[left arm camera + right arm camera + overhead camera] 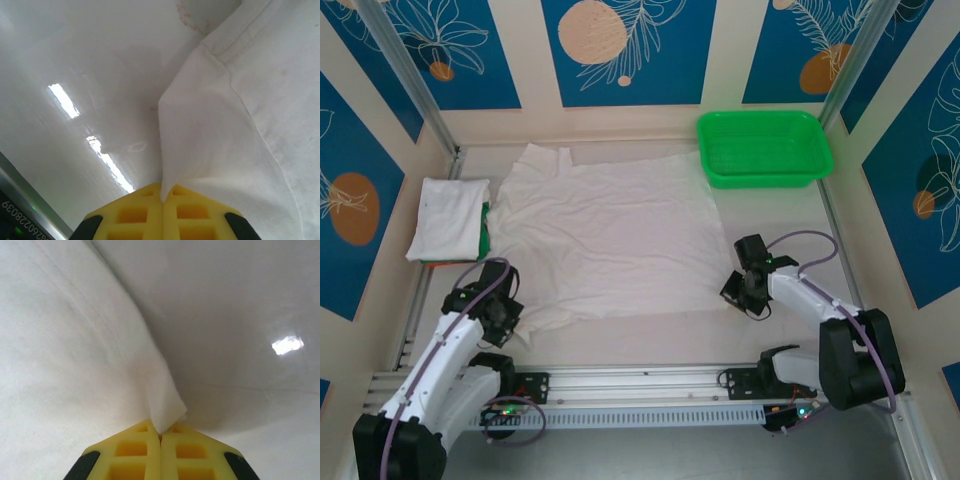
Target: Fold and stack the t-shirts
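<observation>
While one folded shirt (pixel 448 218) sits at the left, you have the spread shirt (pixel 605 245) mid-table yet to fold, left gripper (pixel 162 194) and right gripper (pixel 160 432) each clamped on a near corner.

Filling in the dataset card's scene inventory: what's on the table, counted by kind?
White t-shirts: 2 (spread t-shirt, folded t-shirt)
Green basket: 1
Green thing under folded t-shirt, kind unclear: 1
Orange thing under folded t-shirt, kind unclear: 1
Total: 5
</observation>
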{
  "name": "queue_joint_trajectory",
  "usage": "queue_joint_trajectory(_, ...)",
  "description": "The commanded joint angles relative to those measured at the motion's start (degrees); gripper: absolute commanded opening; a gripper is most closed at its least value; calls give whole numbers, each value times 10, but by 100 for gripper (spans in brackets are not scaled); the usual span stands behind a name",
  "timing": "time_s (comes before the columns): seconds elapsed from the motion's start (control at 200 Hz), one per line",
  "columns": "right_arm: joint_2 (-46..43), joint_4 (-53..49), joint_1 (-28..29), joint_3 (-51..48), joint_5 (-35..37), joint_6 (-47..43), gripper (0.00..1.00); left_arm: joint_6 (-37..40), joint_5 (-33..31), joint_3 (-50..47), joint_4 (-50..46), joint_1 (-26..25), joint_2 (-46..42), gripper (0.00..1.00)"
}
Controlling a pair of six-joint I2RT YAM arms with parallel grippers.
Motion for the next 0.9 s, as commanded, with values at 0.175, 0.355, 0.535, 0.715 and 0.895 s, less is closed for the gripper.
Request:
queue_joint_trajectory(0.175, -194, -146, 48, 0, 71, 87, 0, 22, -53, 69, -128, -5, -25, 0)
queue_joint_trajectory(0.355, -199, -120, 41, 39, 100, 56, 0, 50, -92, 118, -111, -2, -5, 0)
queue_joint_trajectory(0.535, -158, -83, 27, 82, 102, 16, 0, 101, -111, 179, -94, 6, 48, 0)
queue_joint_trajectory(0.715, -120, -28, 10, 101, 79, -18, 0, 137, -101, 189, -50, 25, 73, 0)
queue_joint_trajectory(0.895, -50, 12, -9, 144, 60, -58, 0, 191, -76, 202, 18, 57, 129, 0)
